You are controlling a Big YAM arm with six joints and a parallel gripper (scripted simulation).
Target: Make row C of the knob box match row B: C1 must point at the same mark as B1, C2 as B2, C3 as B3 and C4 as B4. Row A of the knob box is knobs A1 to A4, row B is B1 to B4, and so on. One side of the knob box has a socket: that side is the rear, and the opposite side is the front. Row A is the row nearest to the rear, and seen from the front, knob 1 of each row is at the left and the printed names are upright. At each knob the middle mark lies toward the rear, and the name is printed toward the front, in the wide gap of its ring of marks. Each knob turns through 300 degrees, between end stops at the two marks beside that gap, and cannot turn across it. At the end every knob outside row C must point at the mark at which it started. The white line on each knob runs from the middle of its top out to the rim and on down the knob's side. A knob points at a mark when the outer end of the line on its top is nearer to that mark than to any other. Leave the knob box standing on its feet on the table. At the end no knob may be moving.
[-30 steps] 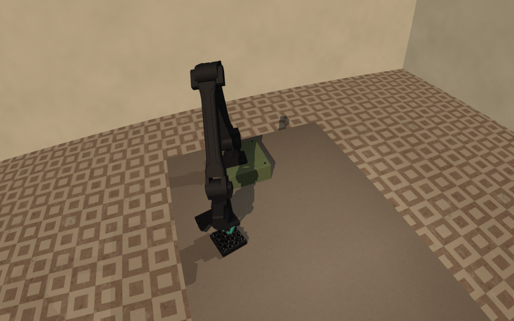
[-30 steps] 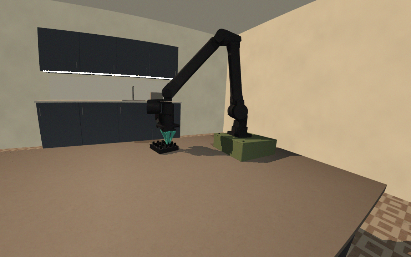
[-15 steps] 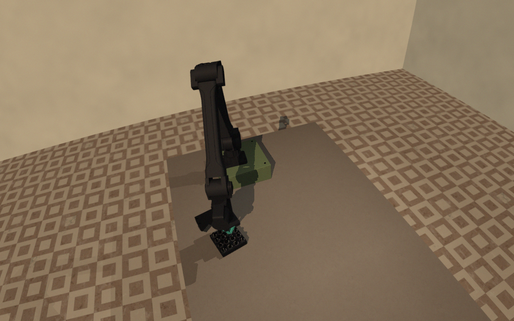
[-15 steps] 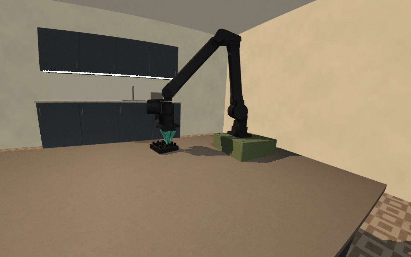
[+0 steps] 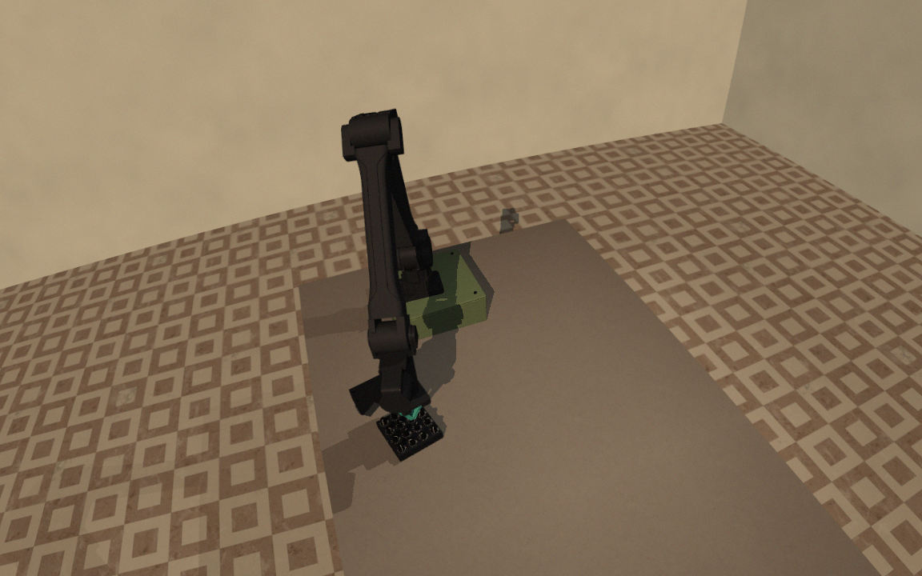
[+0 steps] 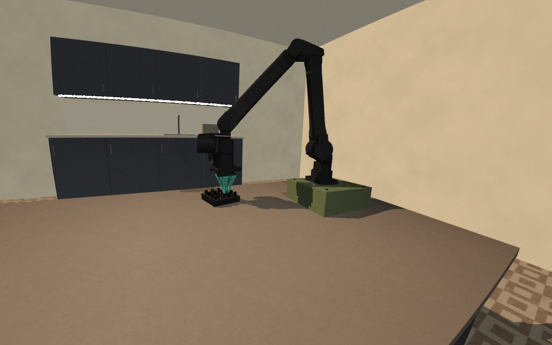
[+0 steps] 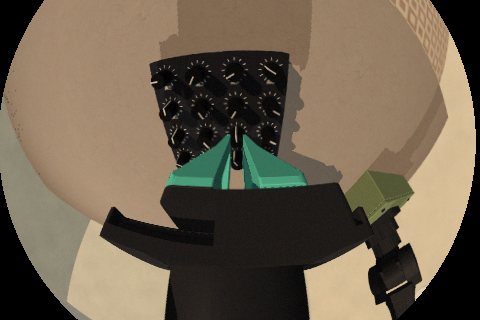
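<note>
The black knob box stands on the table, row A farthest from my gripper in the wrist view. My gripper is upright over it, its green fingers shut on knob C3, whose line points to the rear. In the wrist view B1 and C1 point front-left. B2 and C2 point front, slightly right. B3 points front-left. B4 and C4 point front-right. The fingers partly hide row D.
The arm's green base block stands on the table behind the knob box. Neighbouring knobs stand close on both sides of the fingers. Kitchen cabinets stand beyond the table.
</note>
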